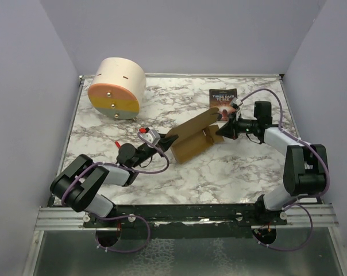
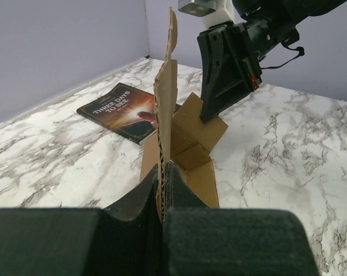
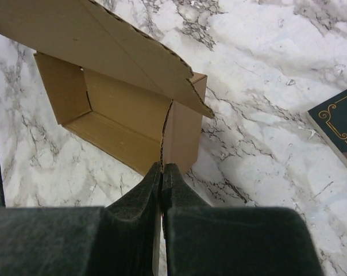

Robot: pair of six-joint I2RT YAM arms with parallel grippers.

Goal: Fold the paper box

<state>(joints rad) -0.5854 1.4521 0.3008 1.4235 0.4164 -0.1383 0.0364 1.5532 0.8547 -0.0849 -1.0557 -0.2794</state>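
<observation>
**Cardboard pinched at both ends**

Left gripper (image 2: 162, 175) has its jaws pressed together on the edge of an upright panel of the box (image 2: 192, 154), the corrugated edge running up from between the pads. Right gripper (image 3: 162, 172) is likewise clamped on a thin flap edge at the box's opposite end, jaws nearly meeting. Between the two, the box (image 1: 191, 140) sits half-formed near the middle of the marble table (image 1: 236, 169), one long panel raised and tilted over an open tray with side walls. A dark book (image 1: 222, 96) lies flat just beyond the right gripper (image 1: 222, 127). A cream cylinder (image 1: 117, 86) stands at the far left corner, well apart.
</observation>
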